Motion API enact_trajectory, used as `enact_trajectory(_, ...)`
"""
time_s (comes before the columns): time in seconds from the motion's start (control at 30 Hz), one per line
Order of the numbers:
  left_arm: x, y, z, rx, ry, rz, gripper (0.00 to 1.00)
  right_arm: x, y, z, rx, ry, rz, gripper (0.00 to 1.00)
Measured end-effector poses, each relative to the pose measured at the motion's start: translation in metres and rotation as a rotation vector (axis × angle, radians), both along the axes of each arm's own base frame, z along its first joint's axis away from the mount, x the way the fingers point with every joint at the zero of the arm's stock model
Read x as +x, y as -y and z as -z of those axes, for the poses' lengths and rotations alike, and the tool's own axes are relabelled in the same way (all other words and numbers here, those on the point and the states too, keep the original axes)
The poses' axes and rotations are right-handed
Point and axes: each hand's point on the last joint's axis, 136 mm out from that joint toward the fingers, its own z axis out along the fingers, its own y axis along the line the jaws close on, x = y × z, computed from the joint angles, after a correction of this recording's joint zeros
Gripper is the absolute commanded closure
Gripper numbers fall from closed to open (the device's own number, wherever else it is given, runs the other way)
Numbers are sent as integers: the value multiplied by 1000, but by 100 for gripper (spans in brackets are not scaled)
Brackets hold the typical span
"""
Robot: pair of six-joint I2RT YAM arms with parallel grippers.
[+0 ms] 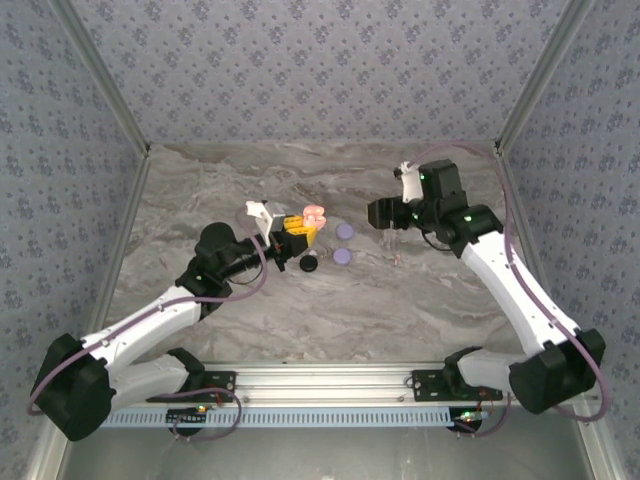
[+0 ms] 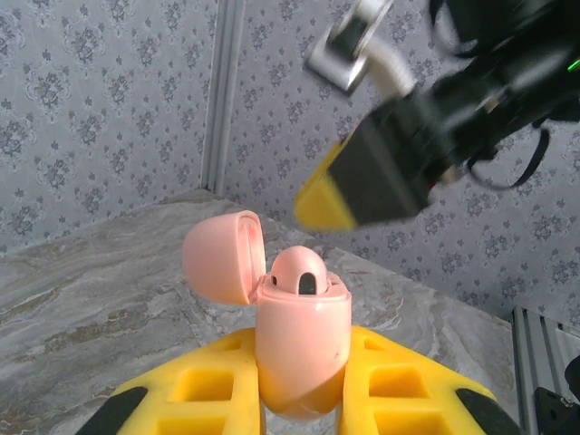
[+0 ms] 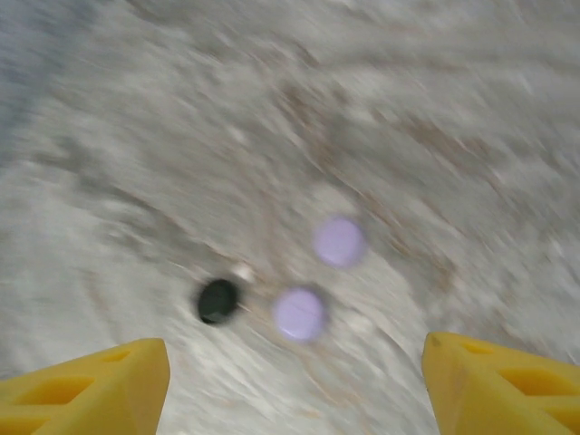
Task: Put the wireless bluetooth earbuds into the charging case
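My left gripper (image 1: 298, 233) is shut on the pink charging case (image 2: 302, 340), held upright between its yellow fingers (image 2: 204, 390). The case lid (image 2: 222, 256) is swung open to the left. One pink earbud (image 2: 299, 270) sits in the case's top. From above, the case (image 1: 314, 214) is at mid-table. My right gripper (image 1: 391, 236) hangs to the right of the case, above the table; its yellow fingertip (image 2: 328, 198) shows over the case. In the blurred right wrist view my right gripper (image 3: 294, 352) stands open and wide with nothing between its fingers. A tiny pale piece (image 3: 242, 270), perhaps an earbud, lies on the table.
Two purple round discs (image 1: 345, 231) (image 1: 342, 256) lie on the marble table (image 1: 330, 320) just right of the case, and a black disc lies in front of it. The same discs show below my right wrist: purple (image 3: 339, 241) (image 3: 300, 314), black (image 3: 218, 301). Patterned walls (image 1: 320, 60) enclose the table.
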Motion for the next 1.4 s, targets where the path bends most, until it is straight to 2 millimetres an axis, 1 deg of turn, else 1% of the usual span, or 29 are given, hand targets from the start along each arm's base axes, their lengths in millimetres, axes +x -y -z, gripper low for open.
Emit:
enact_trajectory(0.03,0,0,0,0,1,0,100,-1,8,22,-38,-60,25,28)
enact_trajectory(0.1,0,0,0,1,3,0,100,-7,24,72,-123,-199,67,30)
enact_trajectory(0.2,0,0,0,1,3,-1,100,-18,42,128,-219,-356,103,35)
enact_trajectory(0.27,0,0,0,1,3,-4,100,-23,51,154,-266,-428,118,37)
enact_trajectory(0.37,1,-1,0,2,2,-7,100,-25,58,176,-290,-483,135,41)
enact_trajectory(0.57,2,-1,2,8,-5,-17,100,-15,60,197,-293,-502,148,51)
enact_trajectory(0.7,2,-2,3,12,-2,-19,100,-12,59,212,-302,-527,146,55)
enact_trajectory(0.77,2,-2,2,12,-2,-19,100,-9,58,216,-303,-529,146,57)
enact_trajectory(1.1,1,-4,1,19,5,-27,100,13,53,213,-286,-483,149,62)
enact_trajectory(1.27,2,-5,2,20,5,-30,100,19,51,212,-286,-475,151,62)
enact_trajectory(1.4,2,-5,3,25,5,-32,100,18,51,216,-299,-485,150,62)
